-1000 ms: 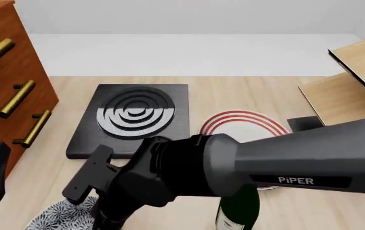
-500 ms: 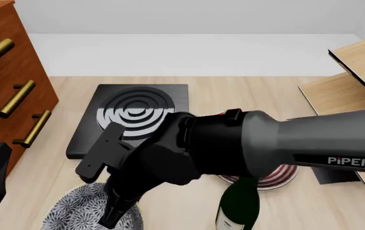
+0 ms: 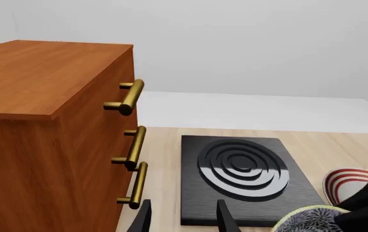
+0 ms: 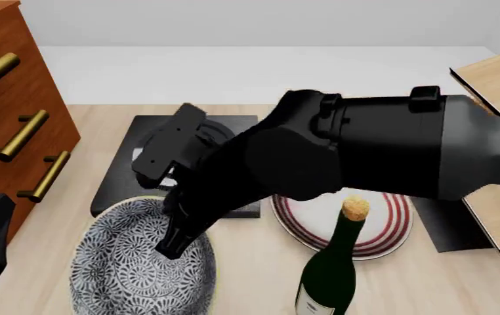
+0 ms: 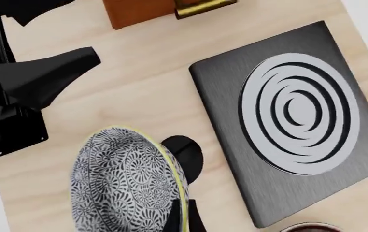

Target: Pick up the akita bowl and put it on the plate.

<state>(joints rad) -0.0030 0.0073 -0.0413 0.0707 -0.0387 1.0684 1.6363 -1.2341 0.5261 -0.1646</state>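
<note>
The akita bowl (image 4: 136,269), black-and-white patterned with a pale rim, hangs tilted above the table at the front left. My right gripper (image 4: 174,244) is shut on its rim. The right wrist view shows the fingers (image 5: 182,216) pinching the bowl (image 5: 122,183), with a black round object on the wood below. The plate (image 4: 390,226), white with red rings, lies right of the bowl, partly hidden by my right arm and a bottle. My left gripper (image 3: 182,220) is open and holds nothing, low at the front left beside the dresser. The left wrist view catches the bowl (image 3: 306,220) and the plate (image 3: 345,180) at its edge.
A black stove slab (image 4: 114,187) with silver rings lies behind the bowl. A green bottle with a cork (image 4: 329,279) stands in front of the plate. A wooden dresser with brass handles (image 4: 14,125) lines the left side. A wooden shelf unit (image 4: 486,111) stands at the right.
My right arm has risen and swung back with the bowl, which now shows more fully and higher. The plate has come further into view. The left gripper has not moved.
</note>
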